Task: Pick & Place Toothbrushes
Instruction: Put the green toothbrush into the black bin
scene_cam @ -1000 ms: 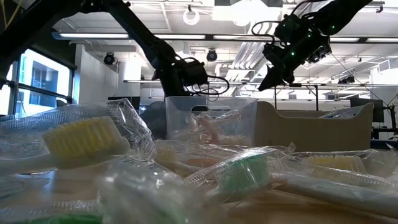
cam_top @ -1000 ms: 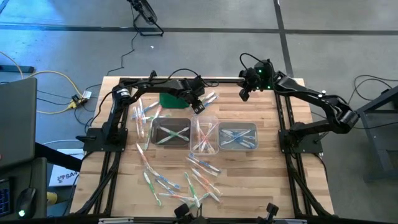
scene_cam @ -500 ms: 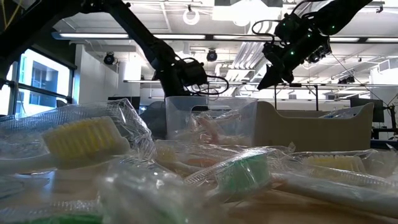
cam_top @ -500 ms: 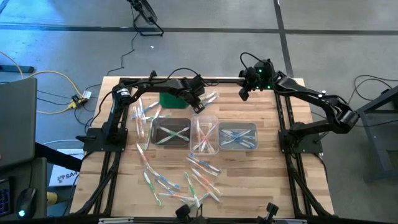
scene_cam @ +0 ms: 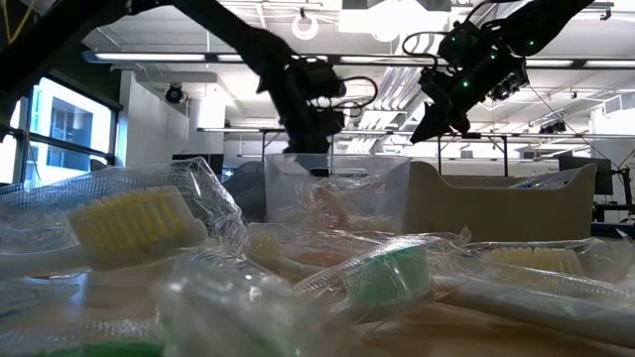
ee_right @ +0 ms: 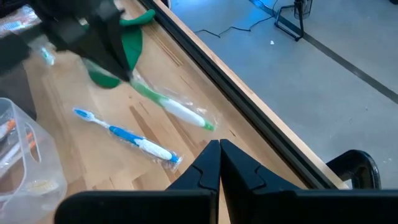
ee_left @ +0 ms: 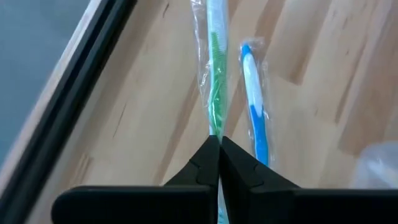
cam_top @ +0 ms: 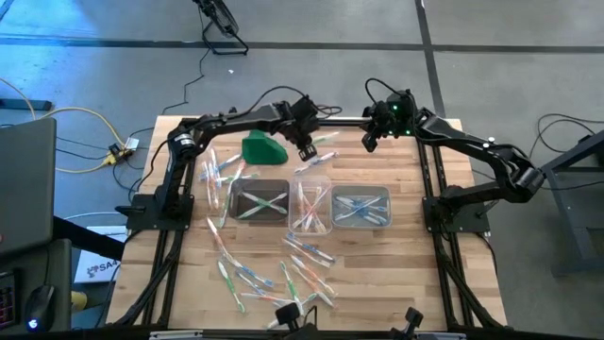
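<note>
A green-and-white toothbrush in a clear wrapper sticks out from my left gripper, which is shut on it above the table's far middle. A blue toothbrush lies flat on the wood beside it. Several more wrapped toothbrushes lie scattered near the front. Three tubs in a row hold a few each. My right gripper hovers shut over the far right, holding nothing. My left gripper pinches the green end of the wrapped toothbrush between its two fingertips, wrapper and all. The fingers come slanting down from the left and lie along the brush. The brush slopes down and away from the fingers; whether its far tip rests on the wood, I cannot tell.
A solid green lump sits left of my left gripper. A dark rail runs along the table's far edge. Bare wood shows at the far right and along the right side.
My left gripper has risen and gone a little toward the far edge, taking the green toothbrush's held end up with it. The blue toothbrush has stayed flat on the wood.
</note>
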Controlling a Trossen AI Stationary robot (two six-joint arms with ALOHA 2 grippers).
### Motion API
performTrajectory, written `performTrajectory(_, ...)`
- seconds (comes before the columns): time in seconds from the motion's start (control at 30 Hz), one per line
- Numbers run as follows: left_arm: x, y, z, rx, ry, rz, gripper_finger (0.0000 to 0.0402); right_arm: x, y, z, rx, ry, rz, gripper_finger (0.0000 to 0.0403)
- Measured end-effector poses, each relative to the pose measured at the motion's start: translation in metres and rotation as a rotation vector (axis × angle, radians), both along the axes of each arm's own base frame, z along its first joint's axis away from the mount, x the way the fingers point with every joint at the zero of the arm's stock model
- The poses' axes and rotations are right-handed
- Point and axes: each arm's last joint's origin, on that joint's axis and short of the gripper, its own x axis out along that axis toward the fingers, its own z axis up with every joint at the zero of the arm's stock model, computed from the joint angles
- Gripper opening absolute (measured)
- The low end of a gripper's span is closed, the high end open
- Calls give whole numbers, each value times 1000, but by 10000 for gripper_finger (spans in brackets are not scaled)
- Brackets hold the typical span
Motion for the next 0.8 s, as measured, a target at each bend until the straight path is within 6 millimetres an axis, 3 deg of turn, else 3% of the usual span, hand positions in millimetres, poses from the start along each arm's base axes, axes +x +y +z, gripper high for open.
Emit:
performTrajectory(0.33, -11, -4, 42, 8, 156, 1, 0, 1, -1, 2, -17, -11, 1, 2)
performTrajectory(0.53, -11, -5, 47, 43, 170, -54, 0, 1, -2, 3, -36, -18, 7, 2)
performTrajectory(0.8, -32, -16, 58, 15, 158, -15, 0, 1, -2, 3, -36, -18, 6, 2)
